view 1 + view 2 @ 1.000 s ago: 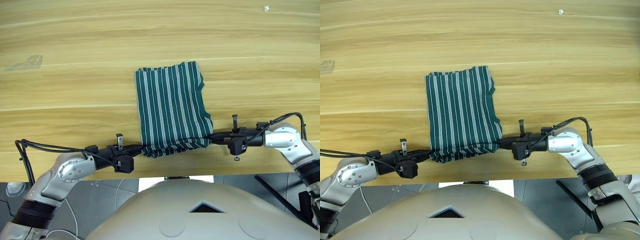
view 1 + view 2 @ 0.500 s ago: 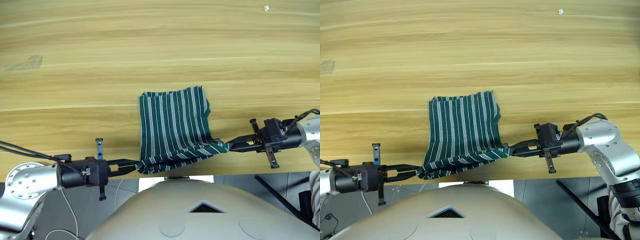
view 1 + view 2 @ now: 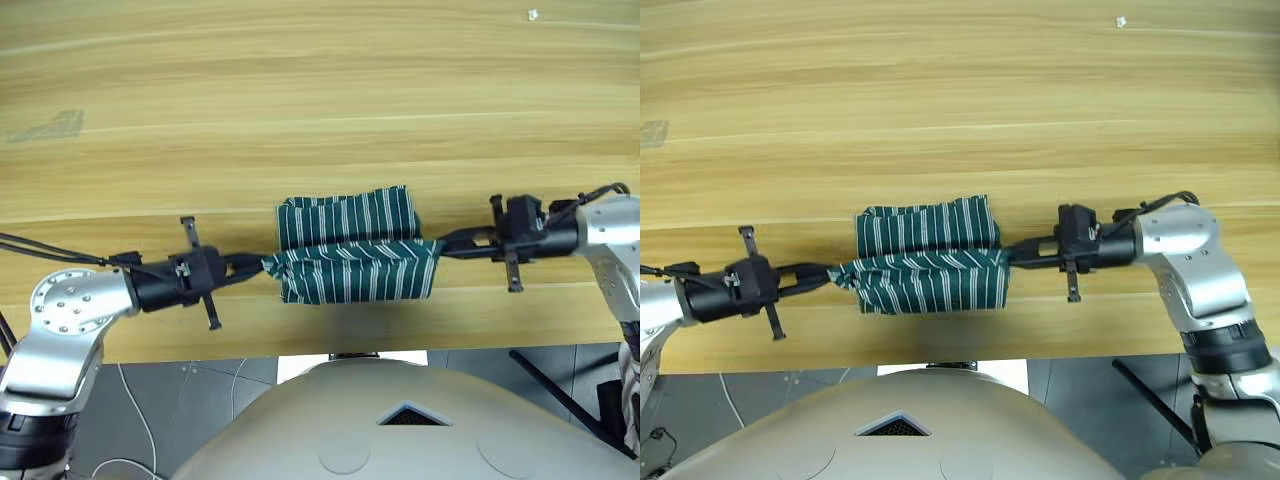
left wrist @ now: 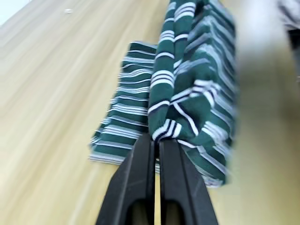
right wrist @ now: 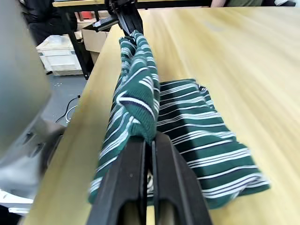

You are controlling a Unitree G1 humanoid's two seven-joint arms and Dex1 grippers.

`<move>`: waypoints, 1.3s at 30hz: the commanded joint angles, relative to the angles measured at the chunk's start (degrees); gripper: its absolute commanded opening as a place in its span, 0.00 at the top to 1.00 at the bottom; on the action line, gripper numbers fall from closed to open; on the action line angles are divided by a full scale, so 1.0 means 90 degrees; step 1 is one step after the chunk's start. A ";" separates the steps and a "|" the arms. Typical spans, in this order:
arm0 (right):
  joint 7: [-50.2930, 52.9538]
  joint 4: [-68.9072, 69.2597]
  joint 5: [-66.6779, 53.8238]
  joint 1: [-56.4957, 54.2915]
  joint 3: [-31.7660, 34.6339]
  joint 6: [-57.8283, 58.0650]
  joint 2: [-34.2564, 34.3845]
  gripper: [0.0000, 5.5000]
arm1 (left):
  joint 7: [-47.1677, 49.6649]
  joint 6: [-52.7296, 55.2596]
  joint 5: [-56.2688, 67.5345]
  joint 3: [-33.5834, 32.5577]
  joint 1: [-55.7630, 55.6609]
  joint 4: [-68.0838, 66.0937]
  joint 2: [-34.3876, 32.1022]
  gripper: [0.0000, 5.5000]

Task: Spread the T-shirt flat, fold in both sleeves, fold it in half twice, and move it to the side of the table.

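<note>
The dark green T-shirt (image 3: 350, 245) with thin white stripes lies folded near the front edge of the wooden table (image 3: 300, 90). Its near edge is lifted off the wood and stretched into a band between both grippers, hanging above the far part that still rests flat. My left gripper (image 3: 262, 265) is shut on the band's left corner (image 4: 161, 131). My right gripper (image 3: 440, 242) is shut on the band's right corner (image 5: 140, 129). The part of the T-shirt (image 3: 925, 228) on the table shows just beyond the lifted band.
A small white speck (image 3: 533, 15) lies at the table's far right. A faint grey mark (image 3: 48, 125) sits on the wood at the left. The table's front edge (image 3: 300, 355) runs just below the arms. Bare wood stretches beyond the shirt.
Both grippers have risen and moved away from the front edge, carrying the near edge of the T-shirt up and over the part still on the table.
</note>
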State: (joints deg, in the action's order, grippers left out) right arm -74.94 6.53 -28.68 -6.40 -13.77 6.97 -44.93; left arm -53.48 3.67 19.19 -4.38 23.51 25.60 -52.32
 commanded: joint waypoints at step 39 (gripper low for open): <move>0.1700 -0.2974 0.1469 -0.0957 0.1090 -0.1982 0.2008 0.69 | 0.4385 0.0102 -0.0876 -0.0756 -0.1780 -0.2076 0.4013 0.55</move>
State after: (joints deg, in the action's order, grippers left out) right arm -58.70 -22.06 -14.44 -15.60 -4.02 -11.20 -27.32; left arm -14.97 5.67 11.49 -10.93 6.72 6.63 -17.21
